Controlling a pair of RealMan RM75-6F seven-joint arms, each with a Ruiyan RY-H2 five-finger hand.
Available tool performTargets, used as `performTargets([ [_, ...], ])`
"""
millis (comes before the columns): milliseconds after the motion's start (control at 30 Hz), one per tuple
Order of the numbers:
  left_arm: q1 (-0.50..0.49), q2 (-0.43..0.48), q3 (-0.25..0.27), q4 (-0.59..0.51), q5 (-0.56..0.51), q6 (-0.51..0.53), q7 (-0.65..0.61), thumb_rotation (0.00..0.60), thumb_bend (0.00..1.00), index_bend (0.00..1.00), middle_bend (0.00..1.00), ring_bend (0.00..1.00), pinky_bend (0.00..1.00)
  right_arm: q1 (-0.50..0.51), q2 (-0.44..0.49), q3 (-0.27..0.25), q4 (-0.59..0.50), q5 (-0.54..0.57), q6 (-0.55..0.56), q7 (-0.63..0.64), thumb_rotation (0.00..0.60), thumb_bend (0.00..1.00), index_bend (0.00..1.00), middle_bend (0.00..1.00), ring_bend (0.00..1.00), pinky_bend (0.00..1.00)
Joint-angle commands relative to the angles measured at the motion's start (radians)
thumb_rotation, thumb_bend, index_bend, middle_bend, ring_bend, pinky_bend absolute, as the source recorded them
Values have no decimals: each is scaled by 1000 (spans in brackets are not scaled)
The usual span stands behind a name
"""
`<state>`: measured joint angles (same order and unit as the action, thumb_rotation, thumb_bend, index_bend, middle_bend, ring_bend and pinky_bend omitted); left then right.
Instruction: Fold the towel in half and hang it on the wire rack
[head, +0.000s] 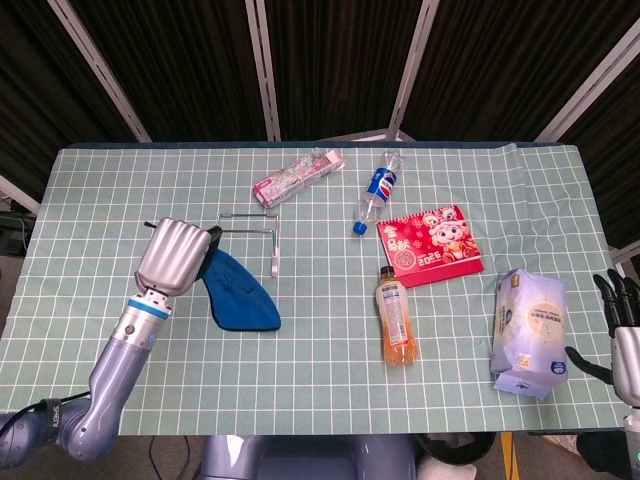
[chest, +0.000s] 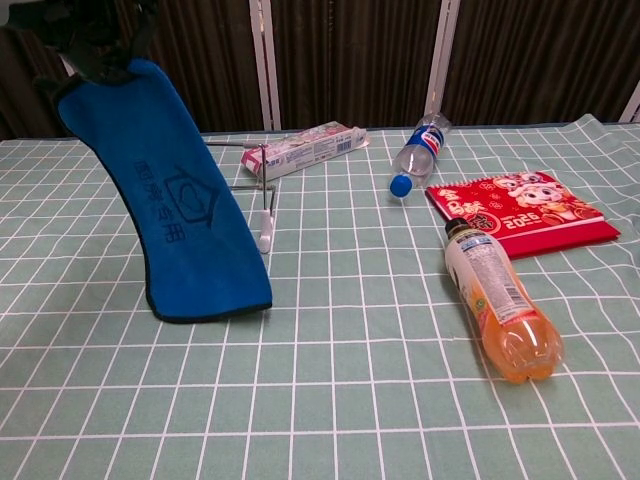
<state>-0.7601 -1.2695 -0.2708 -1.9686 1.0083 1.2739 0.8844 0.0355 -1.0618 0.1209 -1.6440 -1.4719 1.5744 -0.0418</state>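
Note:
My left hand (head: 176, 256) holds one end of the blue folded towel (head: 238, 291) lifted high above the table. The towel (chest: 185, 206) hangs down from the hand, its lower edge near or on the tablecloth, just in front of the wire rack (head: 247, 232). In the chest view only the fingertips (chest: 100, 40) show at the top left, and the towel covers part of the wire rack (chest: 262, 200). My right hand (head: 624, 335) is at the far right edge beside the table, fingers spread, holding nothing.
An orange drink bottle (head: 396, 318), a red calendar (head: 430, 246), a blue-labelled water bottle (head: 377, 192) and a pink box (head: 297, 177) lie on the green checked tablecloth (head: 120, 200). A light purple tissue pack (head: 529, 330) lies near my right hand.

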Motion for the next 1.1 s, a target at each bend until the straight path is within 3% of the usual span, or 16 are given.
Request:
performTargets([
  [33, -61, 6, -45, 33, -64, -4, 68, 600, 752, 928, 1000, 1000, 1000, 0, 0, 2, 1, 3, -1, 1, 600, 0, 0, 0, 0, 0],
  [367, -157, 37, -68, 186, -28, -106, 50, 600, 752, 928, 1000, 1000, 1000, 3, 1, 16, 10, 39, -16, 14, 600, 0, 0, 0, 0, 0],
  [667, -252, 55, -48, 322, -17, -279, 1, 600, 752, 932, 1000, 1000, 1000, 10, -9, 19, 18, 58, -33, -4, 600, 0, 0, 0, 0, 0],
  [867, -312, 23, -21, 494, 95, -366, -95, 600, 751, 937, 1000, 1000, 1000, 13, -16, 22, 20, 71, -41, -18, 600, 0, 0, 0, 0, 0],
  [1100, -370, -64, -12, 692, 121, -440, -200, 600, 754, 939, 1000, 999, 1000, 21, -30, 28, 33, 101, -63, -41, 600, 0, 0, 0, 0, 0],
])
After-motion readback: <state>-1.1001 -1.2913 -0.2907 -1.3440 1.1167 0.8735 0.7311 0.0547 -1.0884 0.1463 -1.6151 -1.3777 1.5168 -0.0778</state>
